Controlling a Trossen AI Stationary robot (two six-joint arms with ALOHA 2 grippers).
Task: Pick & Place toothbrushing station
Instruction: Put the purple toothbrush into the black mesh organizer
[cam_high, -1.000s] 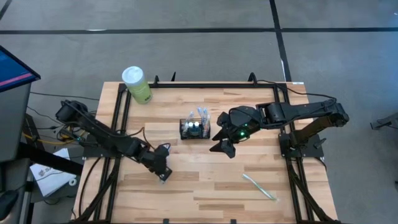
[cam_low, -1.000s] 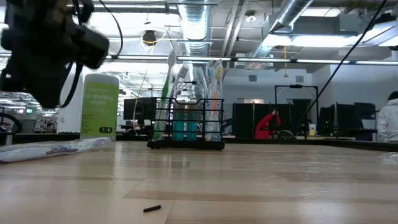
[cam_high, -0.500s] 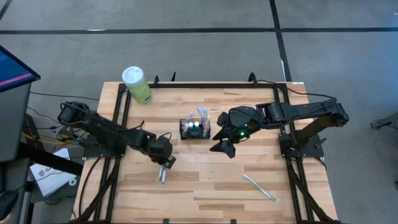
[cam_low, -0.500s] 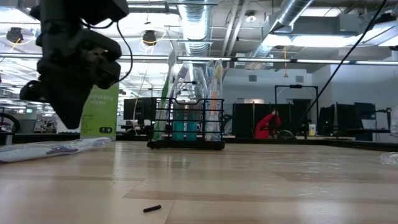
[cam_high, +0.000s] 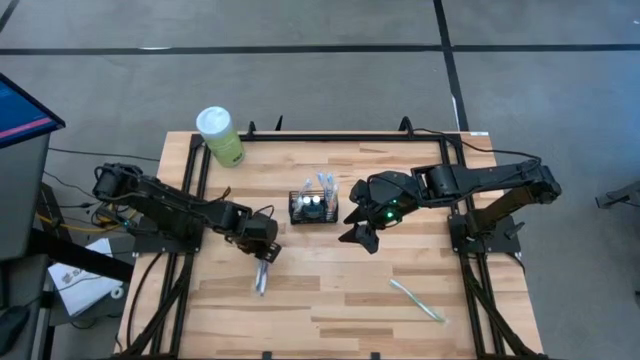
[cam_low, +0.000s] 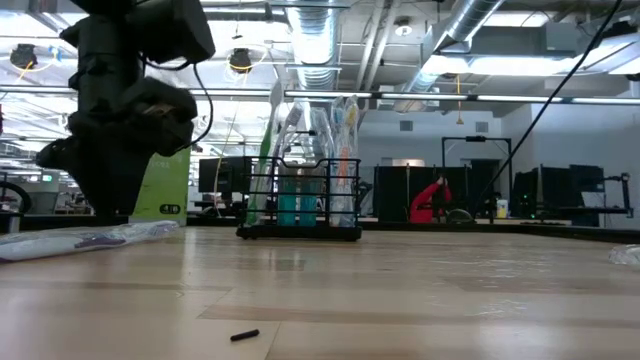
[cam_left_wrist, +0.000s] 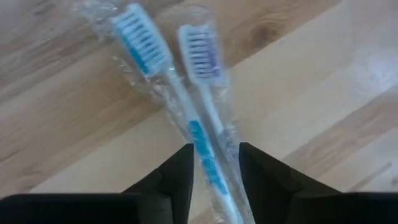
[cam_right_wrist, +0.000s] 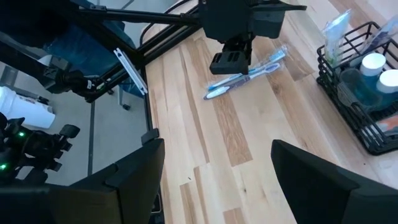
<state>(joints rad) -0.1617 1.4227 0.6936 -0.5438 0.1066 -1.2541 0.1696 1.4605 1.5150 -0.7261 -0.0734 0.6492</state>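
Observation:
The toothbrushing station, a small black wire caddy (cam_high: 313, 208) holding wrapped brushes and tubes, stands mid-table; it also shows in the low view (cam_low: 300, 200) and the right wrist view (cam_right_wrist: 360, 93). A clear-wrapped pack of two toothbrushes (cam_high: 262, 278) lies flat on the table to the near left of it (cam_left_wrist: 186, 93). My left gripper (cam_high: 266, 255) is down at the pack's handle end, part open around it. My right gripper (cam_high: 358, 238) hangs open and empty just right of the caddy (cam_right_wrist: 217, 149). My left gripper (cam_left_wrist: 216, 158) has the pack's handle end (cam_left_wrist: 214, 168) between its two fingers, and the wrap fills the narrow gap. The fingers come from above, slanting from the far side, and lie across the handles. The pack lies flat on the table, bristle end toward the far edge.
A green canister with a white lid (cam_high: 220, 135) stands at the far left corner. A second wrapped toothbrush (cam_high: 417, 300) lies near the right front. A small black bit (cam_low: 245, 335) lies on the boards near the front edge.
My left gripper has moved toward the table's far edge and down, from over the pack to its handles. The pack has stayed on the table and now shows below the gripper in the high view.

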